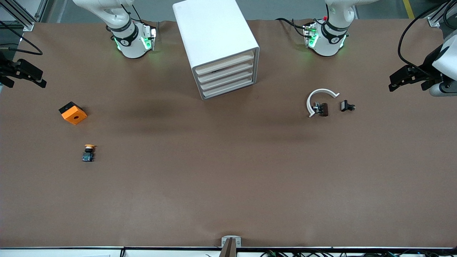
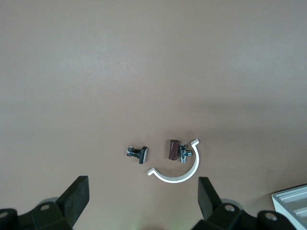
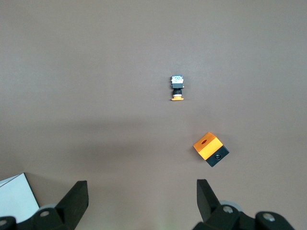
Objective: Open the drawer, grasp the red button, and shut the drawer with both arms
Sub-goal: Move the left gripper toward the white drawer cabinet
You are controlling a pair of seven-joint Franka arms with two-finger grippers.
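Note:
A white cabinet (image 1: 217, 39) with several drawers (image 1: 228, 76) stands at the table's middle between the two arm bases, and all drawers are shut. The red-capped button is hidden from every view. My left gripper (image 1: 394, 81) hangs open and empty over the left arm's end of the table; its wrist view shows its jaws (image 2: 144, 201) wide apart and a corner of the cabinet (image 2: 292, 206). My right gripper (image 1: 39, 79) hangs open and empty over the right arm's end; its wrist view (image 3: 142, 201) shows the cabinet's corner (image 3: 17, 196).
An orange block with a hole (image 1: 73, 113) (image 3: 208, 146) and an orange-capped button (image 1: 88, 152) (image 3: 177, 87) lie toward the right arm's end. A white curved clip (image 1: 319, 98) (image 2: 177, 172), a small brown part (image 1: 323, 109) (image 2: 173, 148) and a black part (image 1: 347, 106) (image 2: 138, 153) lie toward the left arm's end.

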